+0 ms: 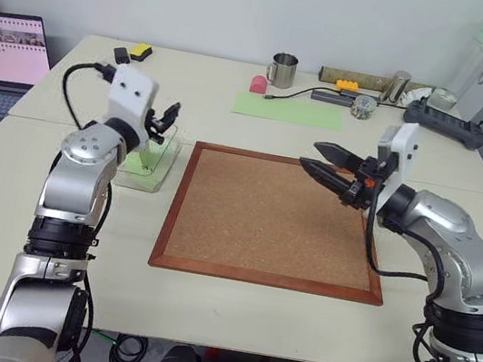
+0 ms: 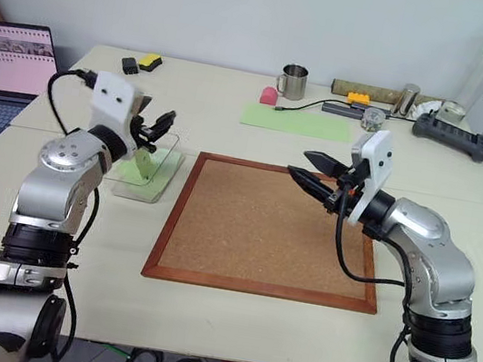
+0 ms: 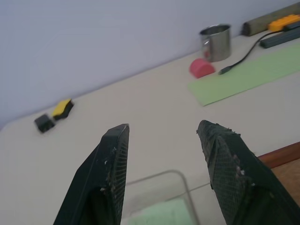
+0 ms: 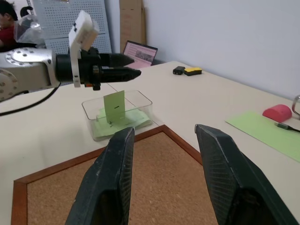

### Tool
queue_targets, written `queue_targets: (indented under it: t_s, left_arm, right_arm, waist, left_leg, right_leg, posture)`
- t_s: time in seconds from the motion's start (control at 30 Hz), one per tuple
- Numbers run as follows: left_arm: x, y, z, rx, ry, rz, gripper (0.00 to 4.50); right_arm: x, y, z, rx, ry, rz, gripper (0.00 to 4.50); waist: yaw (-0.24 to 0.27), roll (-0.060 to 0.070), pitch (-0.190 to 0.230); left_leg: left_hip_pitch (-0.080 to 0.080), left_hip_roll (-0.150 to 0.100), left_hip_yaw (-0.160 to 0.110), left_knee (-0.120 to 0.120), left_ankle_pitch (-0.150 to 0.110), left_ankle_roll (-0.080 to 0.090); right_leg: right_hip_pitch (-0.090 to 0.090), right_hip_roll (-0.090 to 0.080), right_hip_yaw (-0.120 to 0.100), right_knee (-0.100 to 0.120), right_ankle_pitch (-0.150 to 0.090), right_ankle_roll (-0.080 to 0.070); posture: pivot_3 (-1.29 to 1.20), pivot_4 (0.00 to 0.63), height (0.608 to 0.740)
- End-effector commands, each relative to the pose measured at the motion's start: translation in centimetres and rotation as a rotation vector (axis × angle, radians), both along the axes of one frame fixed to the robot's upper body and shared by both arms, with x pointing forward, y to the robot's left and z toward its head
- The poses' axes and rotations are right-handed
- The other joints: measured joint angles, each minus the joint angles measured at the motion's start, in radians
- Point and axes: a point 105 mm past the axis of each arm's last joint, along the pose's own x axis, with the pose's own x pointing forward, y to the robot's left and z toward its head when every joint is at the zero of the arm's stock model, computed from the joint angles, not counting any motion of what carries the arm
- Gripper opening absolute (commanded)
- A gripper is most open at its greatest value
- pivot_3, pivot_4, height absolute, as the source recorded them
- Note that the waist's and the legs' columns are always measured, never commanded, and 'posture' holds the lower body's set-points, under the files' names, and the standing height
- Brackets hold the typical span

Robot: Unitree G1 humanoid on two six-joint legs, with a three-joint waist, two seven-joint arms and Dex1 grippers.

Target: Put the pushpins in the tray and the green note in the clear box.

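- Left gripper (image 2: 160,125): jaws apart, nothing between them; level, hanging over the clear box (image 2: 170,146).
- Green note (image 4: 114,108): directly under the left fingertips, standing on edge inside the clear box, short dark pen mark on its face. From the right wrist view it looks free of the fingers, a small gap above its top edge.
- Clear box: below and just ahead of the left gripper, beside the far-left corner of the corkboard (image 2: 266,226). More pale-green paper lies flat on its floor under the upright note.
- Right gripper (image 1: 323,160): jaws apart, empty; level, pointing across the corkboard toward the left gripper. Note and box sit well beyond its tips, past the board's left frame.
- Corkboard: bare brown surface under the right gripper; cannot make out any pushpins on it.
- Beyond the left gripper, toward the wall: a long pale-green sheet (image 1: 289,110), a pink object (image 3: 202,68) and a metal mug (image 1: 282,70) at its far edge, a cable running onto the sheet.
- Far left of that gripper: a yellow block (image 3: 62,108) touching a small black block (image 3: 44,123).
- Past the right gripper, far-right table edge: a black power strip (image 1: 448,123) and a clear bottle with a pale-green cap (image 1: 479,61).
- Open laptop (image 2: 8,61) off the table's left side.
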Motion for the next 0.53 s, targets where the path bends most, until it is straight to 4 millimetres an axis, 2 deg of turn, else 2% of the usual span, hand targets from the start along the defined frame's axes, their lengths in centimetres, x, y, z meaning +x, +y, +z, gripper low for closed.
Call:
queue_targets:
  t_s: [0.03,0.1,0.23,0.37,0.53]
  left_arm:
    - [-0.9,-2.5,1.9,0.019,-0.029,-0.150,2.48]
    - [-1.8,-4.2,1.1,0.024,0.028,-0.269,2.48]
    - [-5.1,-7.1,-2.5,0.089,0.221,-0.548,2.48]
    - [-7.2,-7.5,-5.5,0.115,0.367,-0.670,2.48]
    - [-7.6,-7.6,-6.5,0.117,0.403,-0.701,2.48]
  right_arm:
    - [-0.1,-1.1,1.1,0.001,-0.057,-0.027,2.13]
    - [-0.1,-1.5,0.7,-0.010,-0.044,-0.034,2.13]
    - [-0.8,-2.7,-1.5,-0.096,0.016,-0.018,2.13]
    - [-1.9,-4.6,-4.9,-0.251,0.069,-0.011,2.13]
    - [-2.1,-5.3,-6.2,-0.271,0.084,-0.040,2.13]
  waist:
    - [-0.001,0.000,0.000]
    - [-0.001,0.000,0.000]
    - [-0.003,0.000,0.000]
    - [-0.003,0.000,0.000]
    - [-0.003,0.000,0.001]
  left_leg:
    - [0.000,0.000,0.000,0.000,0.000,0.000]
    - [-0.001,0.000,0.000,0.000,0.000,0.000]
    - [-0.001,0.000,0.000,0.000,0.000,0.000]
    - [0.000,0.001,0.001,0.000,0.000,0.000]
    - [0.000,0.001,0.001,0.000,0.000,0.001]
  right_leg:
    - [0.000,0.000,0.000,0.000,0.000,0.000]
    - [0.000,0.000,0.000,0.000,0.000,0.000]
    - [0.000,0.000,0.000,-0.001,0.000,0.000]
    - [0.000,0.001,0.000,-0.001,0.000,0.000]
    - [0.000,0.002,0.001,0.000,0.000,0.000]
  posture:
    - [0.00,0.150,0.740]
    - [0.00,0.150,0.740]
    - [0.00,0.150,0.740]
    - [0.00,0.150,0.740]
    - [0.00,0.150,0.740]
